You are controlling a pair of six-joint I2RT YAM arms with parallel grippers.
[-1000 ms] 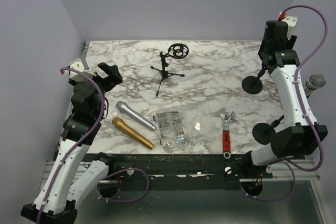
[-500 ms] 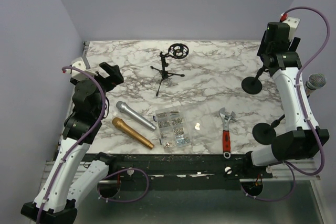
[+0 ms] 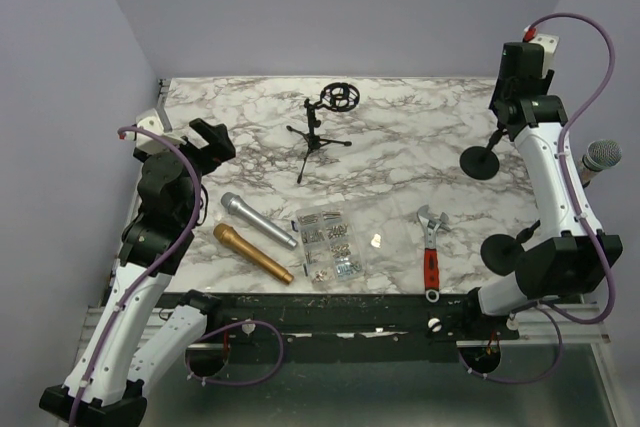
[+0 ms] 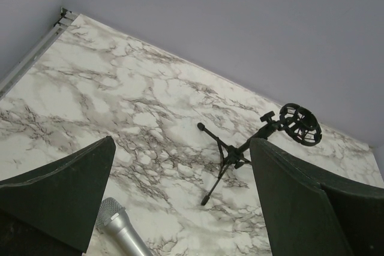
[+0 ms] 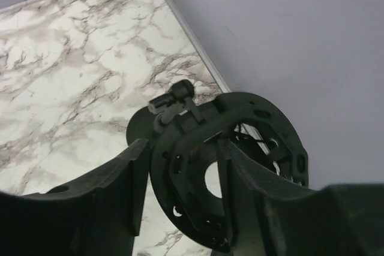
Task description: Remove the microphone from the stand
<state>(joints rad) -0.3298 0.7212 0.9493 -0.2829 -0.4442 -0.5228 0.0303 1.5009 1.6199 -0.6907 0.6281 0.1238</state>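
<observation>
Grippers lead the overhead view: the left gripper (image 3: 212,140) is spread wide and holds nothing, hanging to the left of the tripod stand (image 3: 318,135). The right gripper (image 3: 506,105) sits far to the right of the tripod stand, over the far round-base stand (image 3: 482,162), and its spread cannot be read from above. Counted here are three microphones, three stands, one wrench (image 3: 431,252) and one box of hardware (image 3: 330,245). The silver microphone (image 3: 258,219) and gold microphone (image 3: 252,252) lie flat on the table (image 3: 420,137), nearward and left of the tripod stand. The mesh-headed microphone (image 3: 601,156) is raised at the table's right edge, farthest right of the tripod stand; it is nearward of the right gripper and well apart from it, its body hidden behind the right arm. The near round-base stand (image 3: 503,254) is nearward and left of that microphone. In the left wrist view both fingers stand far apart with nothing between them; the tripod stand is ahead, and the silver microphone's head is beside the left finger. In the right wrist view the fingers are about half spread, straddling the rim of a black ring mount (image 5: 192,142) on the far round-base stand; whether they press on it cannot be told.
</observation>
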